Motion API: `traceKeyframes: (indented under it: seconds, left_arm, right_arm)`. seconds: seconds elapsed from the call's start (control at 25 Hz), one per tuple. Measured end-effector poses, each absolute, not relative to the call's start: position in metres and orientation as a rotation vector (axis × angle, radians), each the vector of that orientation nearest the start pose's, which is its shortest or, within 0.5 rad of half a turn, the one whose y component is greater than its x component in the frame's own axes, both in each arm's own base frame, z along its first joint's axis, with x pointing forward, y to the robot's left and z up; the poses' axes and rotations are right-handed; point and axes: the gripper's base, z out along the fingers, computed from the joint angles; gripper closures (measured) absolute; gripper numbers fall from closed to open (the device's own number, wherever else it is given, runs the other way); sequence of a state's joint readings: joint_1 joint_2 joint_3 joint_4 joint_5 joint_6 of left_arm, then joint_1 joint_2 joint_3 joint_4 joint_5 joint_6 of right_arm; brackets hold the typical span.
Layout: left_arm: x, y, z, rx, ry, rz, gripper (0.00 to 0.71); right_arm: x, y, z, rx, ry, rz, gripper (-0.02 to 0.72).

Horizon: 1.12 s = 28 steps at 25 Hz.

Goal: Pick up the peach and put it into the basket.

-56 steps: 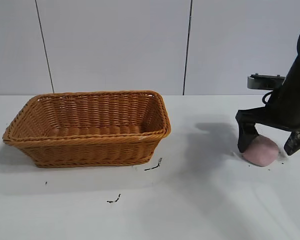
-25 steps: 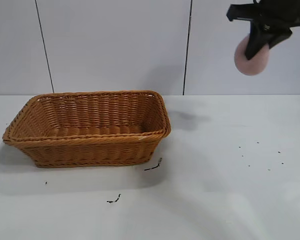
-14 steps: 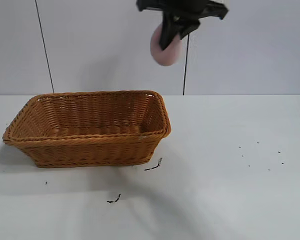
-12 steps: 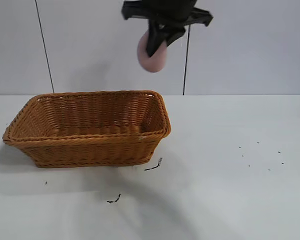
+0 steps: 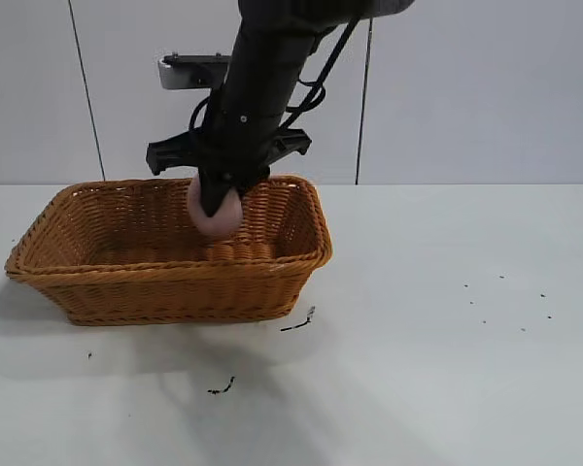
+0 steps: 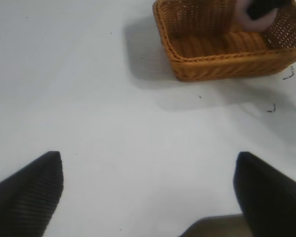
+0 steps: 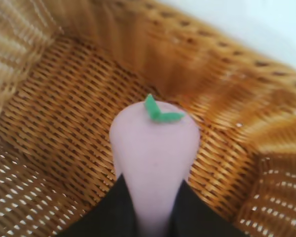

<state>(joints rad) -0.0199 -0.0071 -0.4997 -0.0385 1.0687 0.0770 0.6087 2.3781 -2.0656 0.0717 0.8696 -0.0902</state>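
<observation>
Exterior view: right end effector point(image 5: 217, 199) holds peach point(image 5: 215, 214) inside basket point(image 5: 301, 254).

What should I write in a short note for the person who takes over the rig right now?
Right gripper: shut on the peach, lowered inside the basket, toward its right half.
Left gripper: open, parked over bare table, away from the basket.
Done: peach picked up and carried over the basket.
Left: open the right gripper to release the peach, then lift the arm out. The peach does not yet touch the basket floor.
</observation>
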Motion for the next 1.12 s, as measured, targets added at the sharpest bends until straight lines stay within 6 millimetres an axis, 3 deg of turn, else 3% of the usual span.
traceKeyframes:
  seconds: [0.16,0.32,0.44,0.6,0.84,1.0,1.12]
  left_arm:
    - [-0.006,-0.003,0.277,0.101,2.042,-0.01,0.018]
    - [-0.006,-0.003,0.277,0.101,2.042,-0.01,0.018]
    - [-0.006,-0.003,0.277,0.101,2.042,-0.01,0.018]
    - [-0.006,-0.003,0.277,0.101,2.042,-0.01,0.018]
    - [-0.006,-0.003,0.277,0.101,2.042,-0.01,0.018]
    - [-0.006,-0.003,0.277,0.101,2.042,-0.01,0.018]
    - [-0.006,-0.003,0.277,0.101,2.042,-0.01,0.018]
  right_arm:
    - [0.424,0.301,0.185,-0.881,2.527,0.247,0.015]
    - [0.428,0.298,0.219,-0.862,2.493,0.259,0.015]
    - [0.442,0.279,0.241,-0.798,2.471,0.254,0.014]
    - [0.472,0.225,0.251,-0.65,2.488,0.205,0.014]
    - [0.506,0.117,0.248,-0.388,2.585,0.107,0.014]
    - [0.513,0.06,0.246,-0.25,2.642,0.067,0.014]
    - [0.511,0.035,0.244,-0.191,2.696,0.05,0.014]
